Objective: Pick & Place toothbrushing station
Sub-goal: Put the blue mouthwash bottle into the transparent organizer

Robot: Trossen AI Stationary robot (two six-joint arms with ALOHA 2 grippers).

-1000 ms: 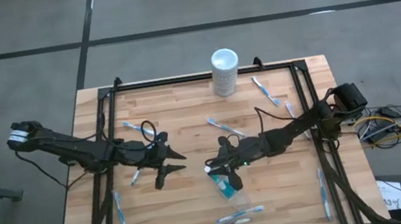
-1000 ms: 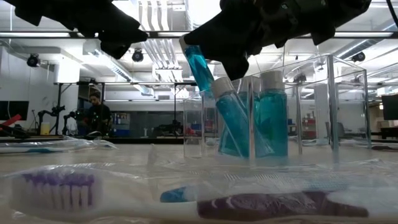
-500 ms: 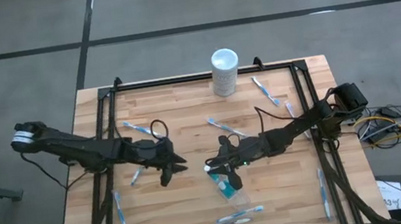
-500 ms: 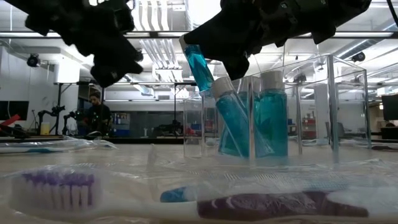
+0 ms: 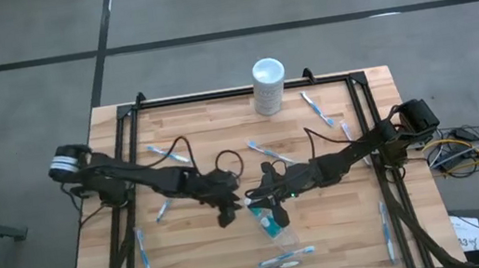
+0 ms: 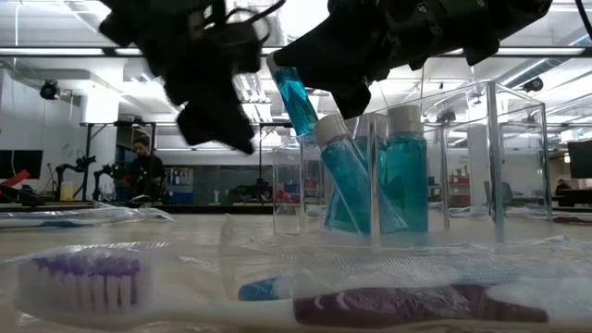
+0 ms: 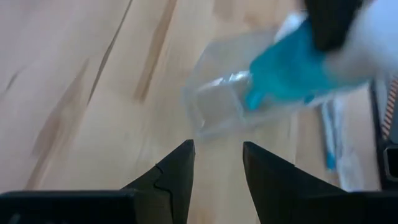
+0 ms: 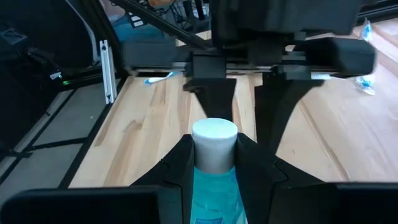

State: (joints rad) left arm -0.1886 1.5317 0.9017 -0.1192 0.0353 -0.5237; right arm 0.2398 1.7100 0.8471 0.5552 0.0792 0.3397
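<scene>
Gripping a teal tube (image 8: 214,171), right pincer (image 8: 214,163) facing the parted, empty left pincer (image 7: 217,163).

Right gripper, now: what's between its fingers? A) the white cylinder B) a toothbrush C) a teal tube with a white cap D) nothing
C: in the right wrist view the right gripper is shut on the teal tube, white cap up between the fingers.

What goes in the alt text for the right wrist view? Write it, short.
The right claw grips a teal tube just below its white cap. Straight ahead, the left claw faces it with fingers apart, above a wooden table. A wrapped toothbrush lies farther back.
</scene>
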